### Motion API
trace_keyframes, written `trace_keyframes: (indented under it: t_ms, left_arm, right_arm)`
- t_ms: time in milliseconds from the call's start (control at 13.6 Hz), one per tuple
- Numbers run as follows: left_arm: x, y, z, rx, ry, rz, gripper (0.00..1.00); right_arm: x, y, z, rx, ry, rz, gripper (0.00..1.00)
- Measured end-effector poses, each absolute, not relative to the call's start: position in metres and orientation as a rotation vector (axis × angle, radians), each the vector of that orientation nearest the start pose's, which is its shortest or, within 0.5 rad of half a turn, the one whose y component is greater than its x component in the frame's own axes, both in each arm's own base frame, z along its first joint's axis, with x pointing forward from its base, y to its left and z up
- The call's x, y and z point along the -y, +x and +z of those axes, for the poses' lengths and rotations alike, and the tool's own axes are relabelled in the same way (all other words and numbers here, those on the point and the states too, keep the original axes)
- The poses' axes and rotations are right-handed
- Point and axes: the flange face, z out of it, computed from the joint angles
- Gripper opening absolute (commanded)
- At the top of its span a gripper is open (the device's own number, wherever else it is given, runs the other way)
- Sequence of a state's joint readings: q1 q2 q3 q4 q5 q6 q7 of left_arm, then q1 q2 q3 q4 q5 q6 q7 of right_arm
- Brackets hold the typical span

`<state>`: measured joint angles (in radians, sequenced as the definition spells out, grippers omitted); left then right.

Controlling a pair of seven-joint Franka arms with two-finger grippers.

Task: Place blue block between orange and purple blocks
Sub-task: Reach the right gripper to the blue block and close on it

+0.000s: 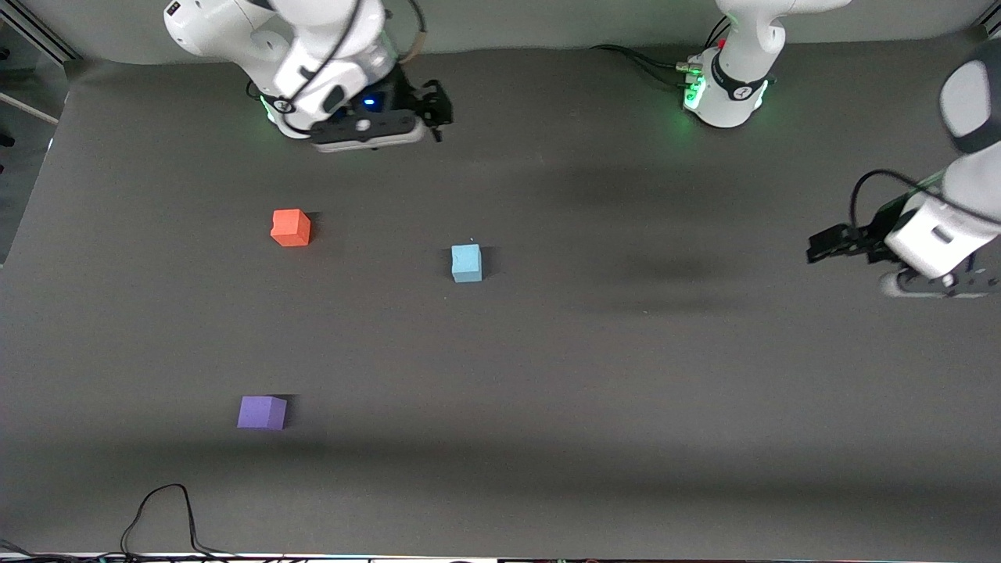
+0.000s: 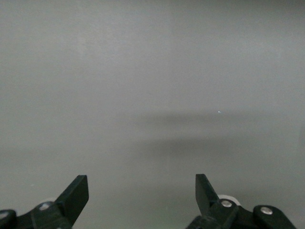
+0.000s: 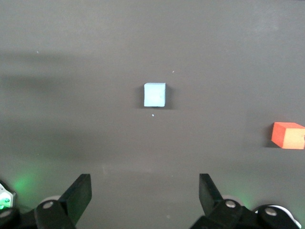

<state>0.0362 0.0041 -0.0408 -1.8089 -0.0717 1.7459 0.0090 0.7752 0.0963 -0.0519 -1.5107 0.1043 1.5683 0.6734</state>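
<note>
The blue block sits on the dark table near the middle. The orange block lies toward the right arm's end, a little farther from the front camera. The purple block lies nearer the camera, at about the same distance along the table as the orange one. My right gripper hangs open and empty above the table by its base. Its wrist view shows its gripper, the blue block and the orange block. My left gripper is open and empty over the left arm's end. Its wrist view shows its gripper over bare table.
A black cable loops on the table at the edge nearest the camera, close to the purple block. More cables run beside the left arm's base.
</note>
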Motion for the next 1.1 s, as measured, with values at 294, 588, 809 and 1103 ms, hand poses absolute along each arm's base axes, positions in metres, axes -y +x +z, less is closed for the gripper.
trace_keyframes:
  t_ms: [294,588,809,1103]
  left_arm:
    - [0.009,0.543,0.569,-0.025,-3.190,0.105,1.00]
    - [0.008,0.543,0.584,-0.030,-3.189,0.084,1.00]
    - [0.008,0.542,0.592,-0.040,-3.174,0.089,1.00]
    - [0.007,0.539,0.597,-0.074,-3.129,0.121,1.00]
  right_arm:
    - [-0.422,0.427,0.563,0.122,-3.111,0.187,1.00]
    - [-0.427,0.429,0.479,0.160,-3.112,0.168,1.00]
    - [-0.414,0.430,0.397,0.209,-3.119,0.076,1.00]
    - [-0.406,0.428,0.282,0.217,-3.132,0.042,1.00]
